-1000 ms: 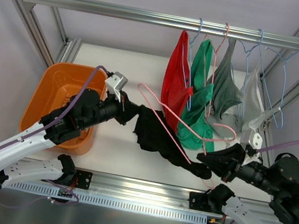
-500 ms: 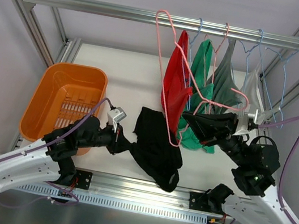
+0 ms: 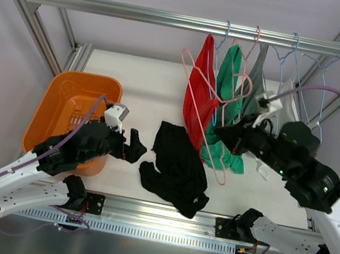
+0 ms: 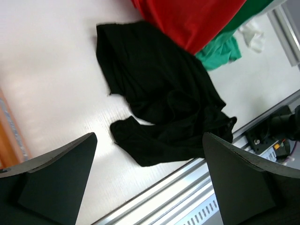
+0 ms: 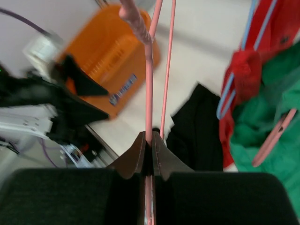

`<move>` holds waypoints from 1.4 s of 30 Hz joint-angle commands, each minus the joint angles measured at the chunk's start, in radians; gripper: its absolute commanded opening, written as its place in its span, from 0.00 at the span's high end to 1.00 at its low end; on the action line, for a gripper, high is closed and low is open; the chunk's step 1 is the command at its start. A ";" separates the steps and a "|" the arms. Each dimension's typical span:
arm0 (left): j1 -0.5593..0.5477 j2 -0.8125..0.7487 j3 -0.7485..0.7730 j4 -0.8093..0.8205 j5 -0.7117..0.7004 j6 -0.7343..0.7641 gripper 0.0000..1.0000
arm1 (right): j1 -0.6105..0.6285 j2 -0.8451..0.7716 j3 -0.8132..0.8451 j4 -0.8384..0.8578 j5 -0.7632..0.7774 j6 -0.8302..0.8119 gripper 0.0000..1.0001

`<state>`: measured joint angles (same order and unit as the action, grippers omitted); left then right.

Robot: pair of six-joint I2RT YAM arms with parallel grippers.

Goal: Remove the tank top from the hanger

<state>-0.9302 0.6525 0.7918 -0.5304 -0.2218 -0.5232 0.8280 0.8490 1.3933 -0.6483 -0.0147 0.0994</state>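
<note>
Beside the orange basket point(image 3: 54, 98) at the left, the left gripper point(image 3: 135, 147) hovers over the white table point(image 3: 143, 90) with its jaws spread wide and nothing between them. Just to its right the black tank top point(image 3: 177, 164) lies crumpled on the table near the front edge, off the hanger and touched by neither gripper. Further right, the right gripper point(image 3: 224, 135) is raised with its jaws pinched tight on the wire of the bare pink hanger point(image 5: 148, 89), in front of the red top point(image 3: 198, 93) and green top point(image 3: 225, 110) hanging from the rail point(image 3: 143, 14).
</note>
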 commanded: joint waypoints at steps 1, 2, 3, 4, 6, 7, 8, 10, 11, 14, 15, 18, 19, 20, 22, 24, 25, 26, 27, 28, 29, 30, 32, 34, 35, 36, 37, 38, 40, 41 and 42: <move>-0.006 -0.001 0.125 -0.144 -0.059 0.095 0.01 | 0.023 0.108 0.094 -0.224 0.125 -0.024 1.00; -0.006 0.001 0.157 -0.169 -0.066 0.101 0.01 | 0.026 0.131 0.116 -0.235 0.134 -0.029 1.00; -0.006 0.002 0.173 -0.193 -0.079 0.104 0.01 | 0.029 0.157 0.142 -0.244 0.140 -0.035 1.00; -0.006 0.001 0.185 -0.219 -0.089 0.106 0.01 | 0.033 0.188 0.209 -0.254 0.159 -0.049 1.00; -0.006 -0.014 0.210 -0.276 -0.116 0.109 0.01 | 0.037 0.295 0.294 -0.284 0.189 -0.062 1.00; -0.006 -0.023 0.204 -0.287 -0.120 0.120 0.01 | 0.040 0.335 0.387 -0.293 0.209 -0.076 1.00; -0.006 -0.036 0.196 -0.292 -0.134 0.123 0.01 | 0.040 0.413 0.435 -0.306 0.216 -0.081 1.00; -0.006 -0.073 0.173 -0.290 -0.155 0.115 0.01 | 0.039 0.487 0.524 -0.309 0.228 -0.089 1.00; -0.006 -0.083 0.152 -0.290 -0.163 0.112 0.01 | 0.040 0.554 0.605 -0.310 0.239 -0.092 1.00; -0.006 -0.108 0.121 -0.290 -0.179 0.089 0.01 | 0.039 0.662 0.778 -0.327 0.272 -0.090 1.00; -0.006 -0.108 0.121 -0.290 -0.179 0.088 0.01 | 0.039 0.733 0.821 -0.330 0.275 -0.118 0.99; -0.006 -0.103 0.123 -0.290 -0.180 0.089 0.01 | 0.036 0.844 0.958 -0.318 0.309 -0.135 1.00; -0.006 -0.102 0.123 -0.290 -0.179 0.086 0.01 | 0.037 0.863 0.981 -0.303 0.326 -0.136 1.00; -0.006 -0.100 0.121 -0.290 -0.174 0.084 0.01 | 0.036 0.880 0.995 -0.291 0.329 -0.142 1.00; -0.006 -0.100 0.119 -0.289 -0.168 0.086 0.01 | 0.020 0.907 1.013 -0.255 0.331 -0.136 1.00; -0.006 -0.102 0.121 -0.290 -0.165 0.088 0.01 | 0.000 0.918 1.012 -0.235 0.320 -0.126 1.00; -0.006 -0.102 0.119 -0.290 -0.163 0.089 0.01 | -0.006 0.932 1.012 -0.220 0.314 -0.124 1.00; -0.006 -0.102 0.121 -0.290 -0.162 0.089 0.01 | -0.010 0.941 1.012 -0.215 0.305 -0.124 1.00; -0.006 -0.103 0.119 -0.289 -0.162 0.089 0.01 | -0.021 0.949 1.012 -0.208 0.297 -0.122 1.00; -0.006 -0.103 0.121 -0.289 -0.159 0.089 0.01 | -0.024 0.964 1.010 -0.192 0.289 -0.124 1.00; -0.006 -0.103 0.121 -0.289 -0.156 0.089 0.01 | -0.032 0.972 1.013 -0.188 0.289 -0.125 1.00; -0.006 -0.103 0.121 -0.289 -0.156 0.091 0.01 | -0.033 0.978 1.013 -0.183 0.289 -0.124 1.00; -0.006 -0.102 0.121 -0.289 -0.151 0.091 0.01 | -0.035 0.990 1.013 -0.171 0.289 -0.121 1.00; -0.006 -0.102 0.121 -0.289 -0.149 0.091 0.01 | -0.038 0.998 1.012 -0.154 0.288 -0.118 1.00; -0.006 -0.100 0.121 -0.289 -0.149 0.091 0.01 | -0.040 1.004 1.009 -0.148 0.285 -0.115 1.00; -0.006 -0.100 0.121 -0.289 -0.149 0.091 0.01 | -0.041 1.009 1.009 -0.146 0.282 -0.112 1.00; -0.006 -0.100 0.121 -0.289 -0.149 0.091 0.01 | -0.041 1.013 1.009 -0.145 0.274 -0.110 1.00; -0.006 -0.100 0.119 -0.289 -0.149 0.091 0.01 | -0.043 1.018 1.001 -0.146 0.271 -0.106 1.00; -0.006 -0.100 0.119 -0.289 -0.148 0.091 0.01 | -0.043 1.013 0.977 -0.146 0.268 -0.102 1.00; -0.006 -0.102 0.121 -0.289 -0.149 0.089 0.01 | -0.041 1.007 0.949 -0.146 0.268 -0.102 1.00; -0.006 -0.102 0.119 -0.289 -0.149 0.089 0.01 | -0.040 0.992 0.935 -0.145 0.266 -0.084 1.00</move>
<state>-0.9302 0.5484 0.9169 -0.8150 -0.3748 -0.4339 0.7887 1.8706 2.3425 -0.8436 0.2581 -0.0093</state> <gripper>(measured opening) 0.986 0.049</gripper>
